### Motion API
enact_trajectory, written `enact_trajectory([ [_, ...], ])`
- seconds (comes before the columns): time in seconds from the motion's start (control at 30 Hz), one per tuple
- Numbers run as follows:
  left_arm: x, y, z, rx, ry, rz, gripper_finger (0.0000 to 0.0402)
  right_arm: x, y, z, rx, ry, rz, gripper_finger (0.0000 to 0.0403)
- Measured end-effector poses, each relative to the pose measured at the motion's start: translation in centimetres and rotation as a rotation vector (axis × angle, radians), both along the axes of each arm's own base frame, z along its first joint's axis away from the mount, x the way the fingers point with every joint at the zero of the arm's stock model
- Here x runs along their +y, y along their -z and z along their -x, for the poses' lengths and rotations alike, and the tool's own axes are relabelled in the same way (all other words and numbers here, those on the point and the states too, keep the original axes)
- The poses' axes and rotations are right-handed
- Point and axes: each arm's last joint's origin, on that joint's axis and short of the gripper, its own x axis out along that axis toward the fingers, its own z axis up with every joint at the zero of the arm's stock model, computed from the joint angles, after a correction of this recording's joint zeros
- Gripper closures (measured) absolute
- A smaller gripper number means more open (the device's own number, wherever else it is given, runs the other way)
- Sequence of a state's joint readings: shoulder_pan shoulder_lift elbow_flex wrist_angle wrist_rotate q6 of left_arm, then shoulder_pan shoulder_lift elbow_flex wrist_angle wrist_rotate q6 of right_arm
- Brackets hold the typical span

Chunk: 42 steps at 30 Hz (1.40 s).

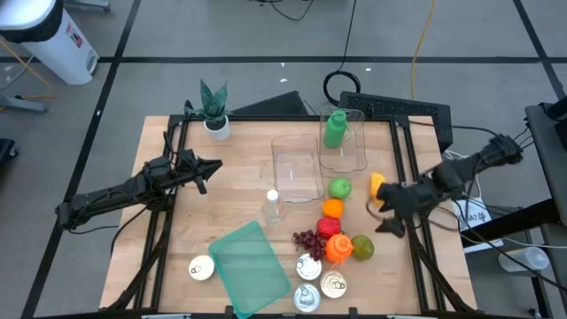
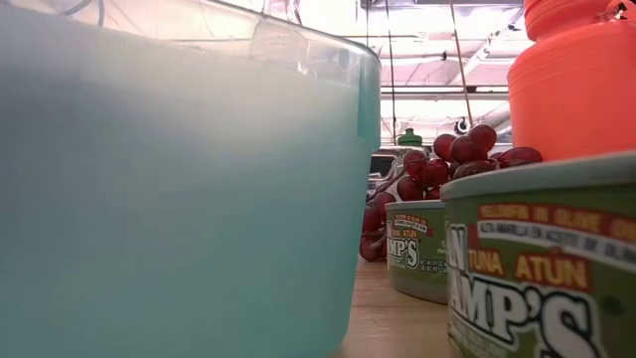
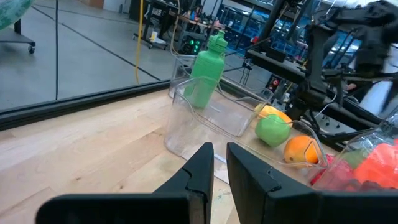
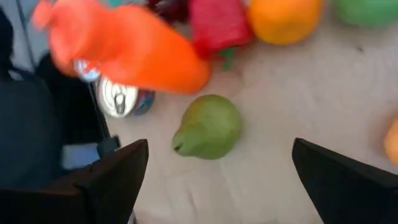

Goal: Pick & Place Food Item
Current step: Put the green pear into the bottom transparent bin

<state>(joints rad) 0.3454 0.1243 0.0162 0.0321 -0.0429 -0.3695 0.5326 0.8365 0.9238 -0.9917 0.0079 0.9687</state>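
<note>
clearly the right gripper (image 4: 217, 180) stood with its fingers wide apart and nothing between them, hovering over the table's right edge beside the pile of food. just ahead of the fingertips, centred in the gap and below them, lay the green pear (image 4: 208, 126) on its side on the bare wood, stem end pointing back toward the near finger. it was probably the item to pick: light, firm but smooth-skinned, apt to roll, so the fat belly looked the best place to take hold rather than the narrow neck. beyond the pear, farther from the hand, lay the orange bottle (image 4: 124, 50), a can (image 4: 118, 99) just past the near finger, a red pepper (image 4: 217, 22) and an orange (image 4: 283, 18), close enough to be nudged on a descent. well apart from that hand, across the table, the left gripper (image 1: 205, 168) waited with fingers pressed together, empty, short of the clear containers (image 1: 297, 168).
</note>
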Motion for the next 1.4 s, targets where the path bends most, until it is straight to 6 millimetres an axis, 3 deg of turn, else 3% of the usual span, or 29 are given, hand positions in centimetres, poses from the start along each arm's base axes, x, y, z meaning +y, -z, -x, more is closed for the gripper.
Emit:
enact_trajectory([
  [0.17,0.0,0.0,0.0,-0.001,0.0,0.002,0.035,3.4,0.9,-0.3,-0.042,-0.124,0.295,0.0027],
  [0.3,0.0,0.0,0.0,-0.002,-0.001,0.007,0.035,5.2,2.0,-0.2,-0.045,-0.131,0.419,0.0027],
  [0.63,0.0,0.0,0.0,-0.002,-0.001,0.01,0.035,9.1,3.1,0.8,-0.186,-0.139,0.457,0.0027],
  [0.8,0.0,0.0,0.0,-0.002,-0.001,0.01,0.035,11.1,4.6,2.3,-0.266,-0.094,0.501,0.0027],
  [0.93,0.0,0.0,0.0,-0.003,-0.001,0.01,0.035,11.7,6.8,3.6,-0.385,-0.036,0.578,0.0027],
  [1.1,0.0,0.0,0.0,-0.004,-0.001,0.011,0.035,11.6,9.5,3.8,-0.416,0.014,0.593,0.0027],
  [1.4,-0.2,0.0,-0.1,-0.009,0.034,0.029,0.035,11.4,11.6,3.6,-0.452,0.011,0.543,0.0027],
])
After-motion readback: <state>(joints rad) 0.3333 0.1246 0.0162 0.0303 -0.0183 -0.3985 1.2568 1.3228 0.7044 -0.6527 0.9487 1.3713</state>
